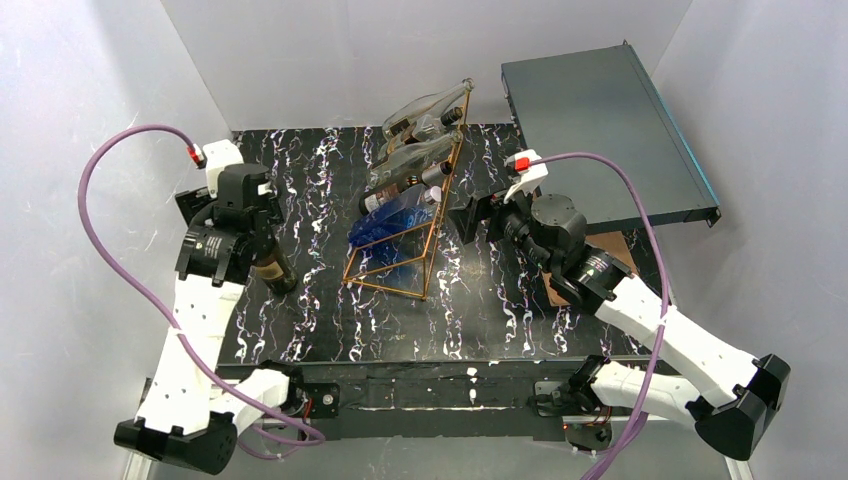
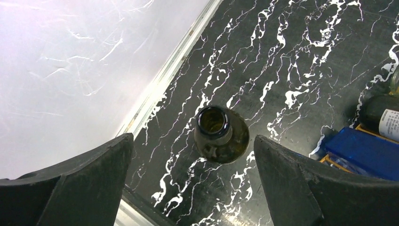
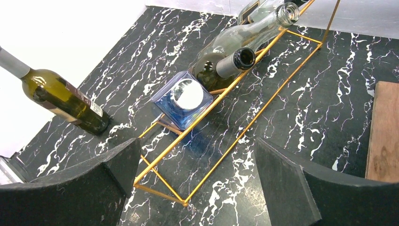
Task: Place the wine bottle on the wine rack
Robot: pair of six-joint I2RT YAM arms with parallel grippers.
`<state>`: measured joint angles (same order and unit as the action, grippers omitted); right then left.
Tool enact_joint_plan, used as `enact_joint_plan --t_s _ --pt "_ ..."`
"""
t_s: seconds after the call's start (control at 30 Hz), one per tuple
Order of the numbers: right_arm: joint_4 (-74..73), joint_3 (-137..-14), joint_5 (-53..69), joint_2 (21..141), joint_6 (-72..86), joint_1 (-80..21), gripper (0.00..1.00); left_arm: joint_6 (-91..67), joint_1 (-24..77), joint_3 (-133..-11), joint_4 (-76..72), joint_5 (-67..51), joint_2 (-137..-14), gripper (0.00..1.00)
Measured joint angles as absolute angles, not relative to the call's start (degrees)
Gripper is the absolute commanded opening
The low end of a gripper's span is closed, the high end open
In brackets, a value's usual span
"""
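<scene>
The wine bottle [image 1: 273, 267], dark olive green with an open mouth, stands upright near the table's left edge. Seen from above in the left wrist view, the wine bottle [image 2: 221, 136] is below and just ahead of my left gripper [image 2: 193, 141], which is open and touches nothing. The wine rack [image 1: 415, 235], a copper-gold wire frame, stands mid-table with clear, dark and blue bottles lying on it. My right gripper [image 3: 197, 141] hovers open just to the right of the wine rack [image 3: 263, 70], pointing towards it. From there the wine bottle [image 3: 61, 99] shows at far left.
A dark flat box [image 1: 600, 130] leans at the back right, with a wooden board [image 3: 383, 132] beneath it. On the rack lie a blue bottle [image 3: 186, 99], a dark bottle [image 3: 226, 66] and a clear bottle [image 3: 254, 30]. White walls enclose the table.
</scene>
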<state>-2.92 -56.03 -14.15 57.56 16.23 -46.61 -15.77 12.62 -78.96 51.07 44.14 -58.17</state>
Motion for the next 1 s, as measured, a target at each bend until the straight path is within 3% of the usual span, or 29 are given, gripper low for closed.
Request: enact_joint_plan --t_s 0.2,1.0 --pt "-3.1 -56.0 -14.2 57.6 16.2 -46.6 0.98 -17.3 9.5 -75.3 45.3 43.0 -61.1 0.99" --pt "-3.3 -56.0 -14.2 57.7 16.1 -46.6 0.98 -15.2 8.7 -64.4 33.1 41.0 -60.3 0.54"
